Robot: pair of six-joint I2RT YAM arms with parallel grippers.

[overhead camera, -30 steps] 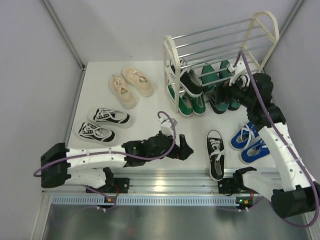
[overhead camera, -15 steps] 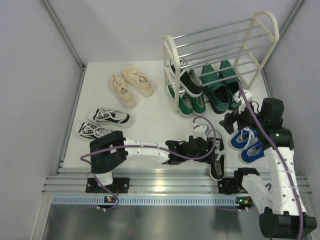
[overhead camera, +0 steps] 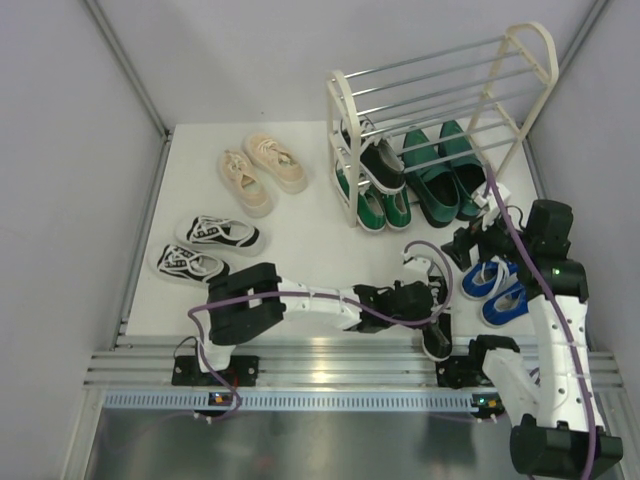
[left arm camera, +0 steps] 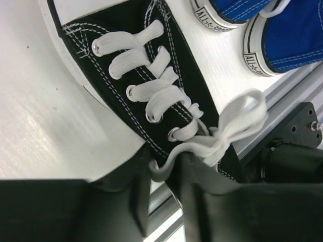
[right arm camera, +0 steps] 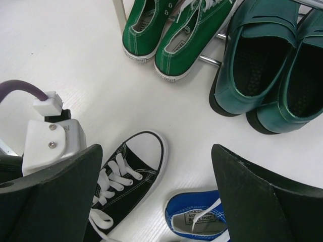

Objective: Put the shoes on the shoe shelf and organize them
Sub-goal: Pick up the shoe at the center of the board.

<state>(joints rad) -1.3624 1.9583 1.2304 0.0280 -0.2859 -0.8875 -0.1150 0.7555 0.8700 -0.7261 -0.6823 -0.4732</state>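
Black canvas sneaker (left arm camera: 146, 85) lies on the white table (overhead camera: 300, 220) at its near edge, just left of the blue sneakers (overhead camera: 495, 285). We judge it light, with soft sides over a stiff rubber sole, so the heel collar is the best hold. The left gripper (left arm camera: 164, 176) straddles that collar with narrow jaws; we cannot tell if it is clamped. The right gripper (right arm camera: 156, 166) hovers spread wide, empty.

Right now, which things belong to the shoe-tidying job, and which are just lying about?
Part of the job: cream arched rack with silver rods; glossy dark green loafers; green canvas sneakers; blue canvas sneakers; black canvas sneaker on the rack; black canvas sneaker on the table; cream chunky sneakers; black-and-white striped sneakers.
Just lying about: purple cables; silver rail along the near edge.
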